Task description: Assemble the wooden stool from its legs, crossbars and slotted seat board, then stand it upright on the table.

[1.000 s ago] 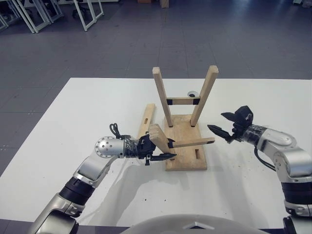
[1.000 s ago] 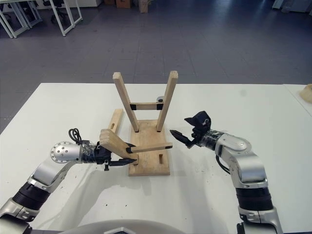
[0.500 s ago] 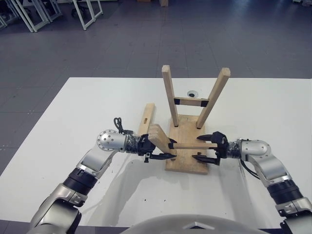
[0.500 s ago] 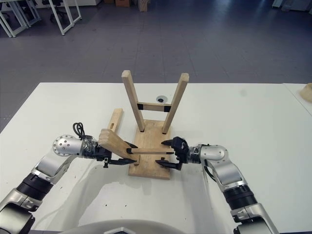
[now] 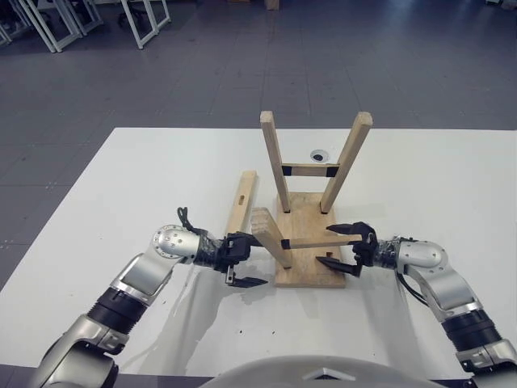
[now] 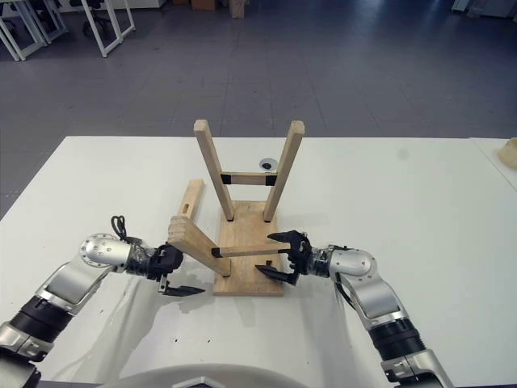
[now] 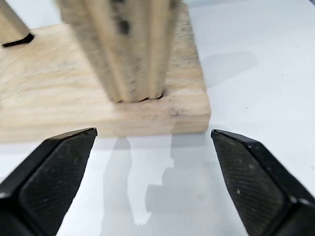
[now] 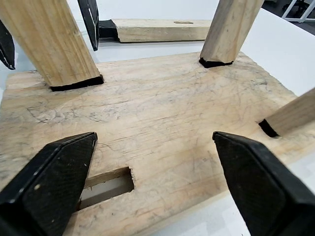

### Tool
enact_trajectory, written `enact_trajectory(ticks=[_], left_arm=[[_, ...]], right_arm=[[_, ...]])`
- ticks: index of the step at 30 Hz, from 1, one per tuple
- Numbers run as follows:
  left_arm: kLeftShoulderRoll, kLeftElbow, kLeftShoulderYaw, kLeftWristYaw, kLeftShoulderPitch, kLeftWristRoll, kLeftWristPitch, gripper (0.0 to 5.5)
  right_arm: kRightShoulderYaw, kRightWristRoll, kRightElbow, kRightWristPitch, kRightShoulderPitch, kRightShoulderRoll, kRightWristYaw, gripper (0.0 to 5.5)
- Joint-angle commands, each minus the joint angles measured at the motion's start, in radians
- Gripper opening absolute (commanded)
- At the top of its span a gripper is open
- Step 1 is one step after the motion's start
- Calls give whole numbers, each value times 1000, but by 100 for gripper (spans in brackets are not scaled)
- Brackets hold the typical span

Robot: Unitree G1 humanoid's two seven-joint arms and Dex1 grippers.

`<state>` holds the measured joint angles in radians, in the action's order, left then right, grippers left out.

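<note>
We are looking over a white table (image 5: 121, 186) where the slotted seat board (image 5: 305, 218) is lying flat. Two legs (image 5: 275, 162) are standing in its far slots, joined by a black-tipped crossbar (image 5: 308, 170). A third leg (image 5: 269, 234) is leaning in the near left slot, and a second crossbar (image 5: 311, 241) is jutting from it toward our right. A loose leg (image 5: 241, 202) is lying on the table just left of the board. Our right gripper (image 5: 335, 245) is gaping wide, its fingers below that crossbar's free end. Our left gripper (image 5: 246, 259) is also spread wide, holding nothing, just beside the board's near left corner.
</note>
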<state>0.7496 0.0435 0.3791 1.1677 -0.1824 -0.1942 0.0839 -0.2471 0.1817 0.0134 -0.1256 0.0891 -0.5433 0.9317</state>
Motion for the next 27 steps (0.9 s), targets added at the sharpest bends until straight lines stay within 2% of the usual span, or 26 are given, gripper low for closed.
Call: enact_trajectory(ticks=[1,3,5,7,9,12,16,19,27], left_arm=[[30,127,-148,-112,74,-61,162,466],[-1,159,-260,-237,103,-83,246,466],[-113,189,-385,-417,126,-159,352,466],[-233,229,-447,-601,147,-190,454,466],[-329,271,-433,-739,175,-178,544,466],[-405,282,-385,-892,207,-101,621,466],[-417,232,-327,-974,229,2,633,466],[-418,150,-295,-964,235,36,627,466],[-496,99,-296,-959,242,18,621,346]], right_arm=[[36,-7,-13,-56,-65,-7,-54,433],[76,18,-56,-78,-92,-9,-87,433],[142,60,-110,-122,-119,17,-152,433],[207,86,-158,-155,-143,47,-231,433],[270,100,-196,-180,-152,75,-315,433],[317,114,-248,-213,-146,94,-385,433],[338,136,-336,-262,-153,115,-438,433],[341,148,-384,-291,-160,134,-476,433],[362,143,-402,-312,-140,153,-532,433]])
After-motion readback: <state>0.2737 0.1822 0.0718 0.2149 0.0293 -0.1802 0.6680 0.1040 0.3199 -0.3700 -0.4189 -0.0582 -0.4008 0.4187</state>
